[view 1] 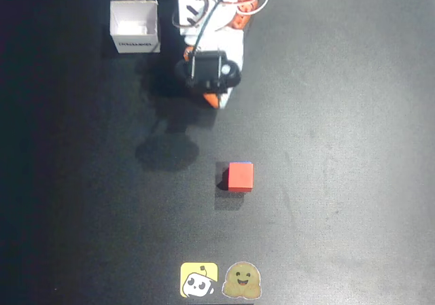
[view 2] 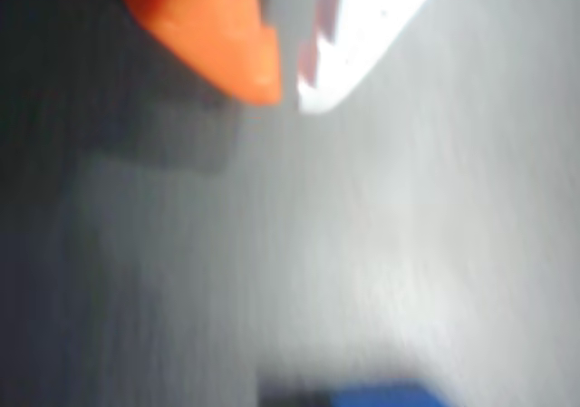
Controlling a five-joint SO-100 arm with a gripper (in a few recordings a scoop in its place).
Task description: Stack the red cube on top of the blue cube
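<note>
My gripper [view 1: 212, 100] hangs close to my base, near the top middle of the overhead view. In the wrist view the orange finger [view 2: 227, 44] and the white finger [view 2: 362, 44] nearly meet at their tips, with only a thin sliver between them and nothing in it. I read the jaws as closed, or as good as closed, and empty.

Going outward, the red cube [view 1: 240, 176] lies at about five o'clock from my gripper in the overhead view, well apart from it across bare black table [view 1: 340, 115]. A thin blue edge shows along its top side, which I take to be the blue cube [view 1: 241, 163] directly beneath it. At the six o'clock edge of the wrist view sits a blurred blue patch, probably that same cube. So the stack looks made to me.

The risk from here is undoing it. If I swing low toward five o'clock, my fingers could clip the red cube and knock it off. The red cube also seems to sit slightly toward six o'clock rather than square on the blue one, so a jolt to the table might tip it.

A white box [view 1: 134, 25] stands at ten o'clock, and two stickers [view 1: 221, 280] lie at the bottom edge.
</note>
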